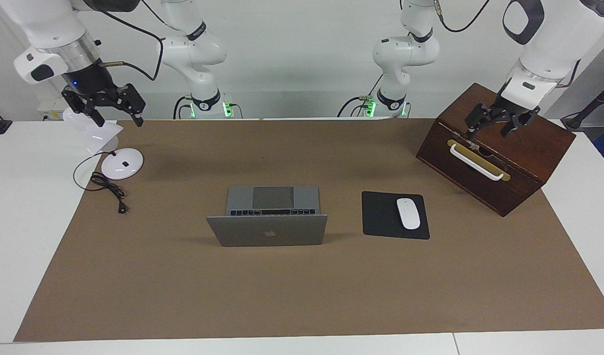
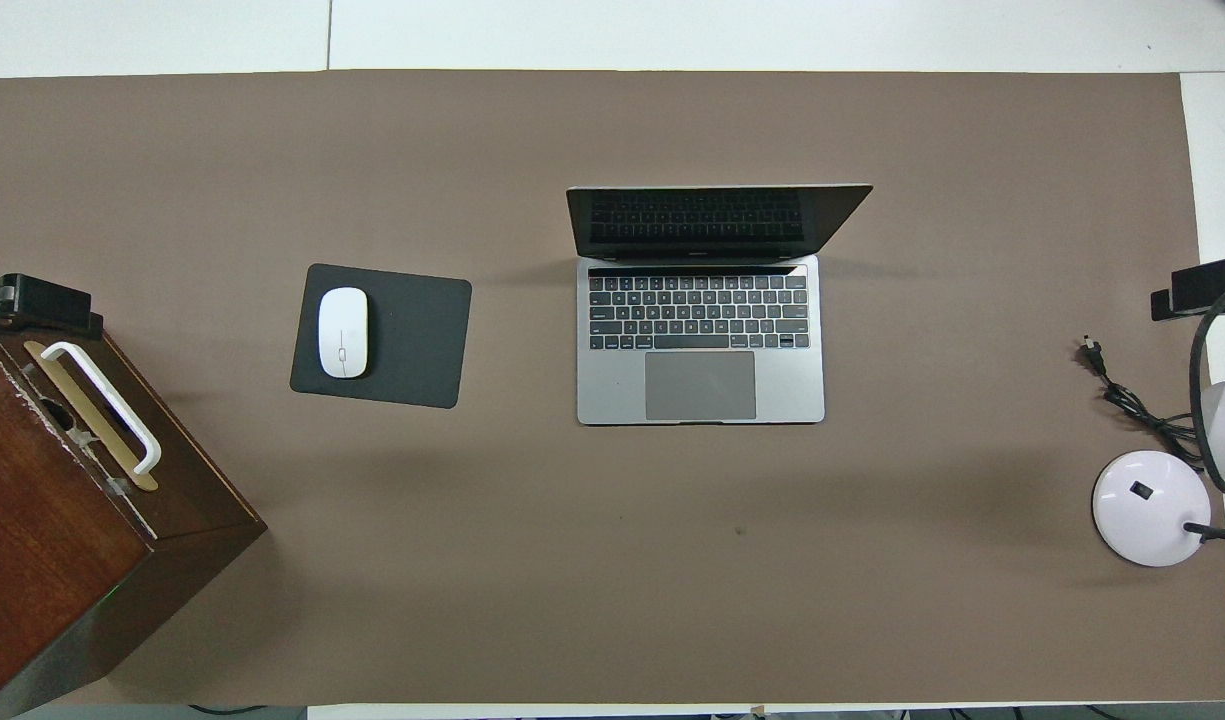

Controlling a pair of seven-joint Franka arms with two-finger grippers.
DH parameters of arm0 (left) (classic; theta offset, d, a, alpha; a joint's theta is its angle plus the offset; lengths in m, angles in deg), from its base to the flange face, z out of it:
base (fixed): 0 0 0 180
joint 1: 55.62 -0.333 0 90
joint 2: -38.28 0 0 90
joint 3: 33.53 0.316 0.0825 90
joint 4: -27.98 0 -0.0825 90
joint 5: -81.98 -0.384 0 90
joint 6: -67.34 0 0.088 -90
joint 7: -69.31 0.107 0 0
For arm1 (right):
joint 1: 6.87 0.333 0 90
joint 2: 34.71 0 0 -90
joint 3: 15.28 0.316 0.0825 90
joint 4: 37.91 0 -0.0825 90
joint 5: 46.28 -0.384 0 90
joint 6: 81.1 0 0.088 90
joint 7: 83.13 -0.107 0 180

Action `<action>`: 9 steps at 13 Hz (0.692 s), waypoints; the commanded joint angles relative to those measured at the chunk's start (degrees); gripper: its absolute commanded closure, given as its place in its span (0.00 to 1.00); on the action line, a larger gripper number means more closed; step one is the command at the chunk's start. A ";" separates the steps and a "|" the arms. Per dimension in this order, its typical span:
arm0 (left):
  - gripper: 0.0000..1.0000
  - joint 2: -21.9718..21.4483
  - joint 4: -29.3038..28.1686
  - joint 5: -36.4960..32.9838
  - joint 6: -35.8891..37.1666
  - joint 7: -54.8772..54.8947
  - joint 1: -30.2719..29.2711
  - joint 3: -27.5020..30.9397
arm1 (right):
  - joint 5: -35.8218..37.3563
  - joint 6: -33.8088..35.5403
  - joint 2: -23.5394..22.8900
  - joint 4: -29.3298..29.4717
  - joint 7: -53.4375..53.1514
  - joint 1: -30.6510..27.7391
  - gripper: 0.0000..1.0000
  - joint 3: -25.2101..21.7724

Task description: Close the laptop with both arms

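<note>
The silver-grey laptop (image 1: 267, 230) (image 2: 702, 340) stands open in the middle of the brown mat. Its lid is upright at the edge farther from the robots, and its dark screen faces them. My left gripper (image 1: 489, 129) (image 2: 32, 300) hangs open over the wooden box at the left arm's end of the table. At the right arm's end, my right gripper (image 1: 118, 116) (image 2: 1207, 285) is open above the white lamp. Both grippers are well away from the laptop and hold nothing.
A black mouse pad (image 1: 380, 214) (image 2: 412, 335) with a white mouse (image 1: 408, 213) (image 2: 343, 332) lies beside the laptop toward the left arm's end. A dark wooden box (image 1: 523, 148) (image 2: 62, 540) with a white handle sits there too. A white desk lamp (image 1: 123, 162) (image 2: 1152, 507) and its cable (image 1: 109, 190) (image 2: 1132, 400) are at the right arm's end.
</note>
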 commanded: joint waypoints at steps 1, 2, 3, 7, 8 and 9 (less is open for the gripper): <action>0.00 -1.13 -0.80 0.08 -0.62 -0.15 -0.26 -0.18 | 0.58 -1.54 1.41 -1.78 1.49 -0.51 0.00 0.14; 0.00 -1.22 -0.88 0.08 -0.36 0.02 -0.17 -0.18 | 0.58 -1.54 1.41 -1.69 1.58 -0.51 0.00 0.06; 0.00 -1.31 -0.88 0.08 -0.36 0.28 -0.17 -0.18 | 0.58 -1.54 1.41 -1.60 1.49 -0.51 0.00 0.14; 0.00 -1.75 -0.79 0.00 -0.27 0.37 -0.17 -0.09 | 0.58 -2.58 1.41 -1.69 1.58 -0.51 0.00 0.14; 0.00 -1.75 -0.79 0.00 -0.36 0.37 -0.17 -0.09 | 0.58 -3.38 1.32 -1.69 1.58 -0.51 0.00 0.06; 0.00 -1.75 -0.79 0.00 -0.36 0.28 -0.17 -0.09 | 0.58 -3.56 1.32 -1.60 1.58 -0.51 0.00 0.06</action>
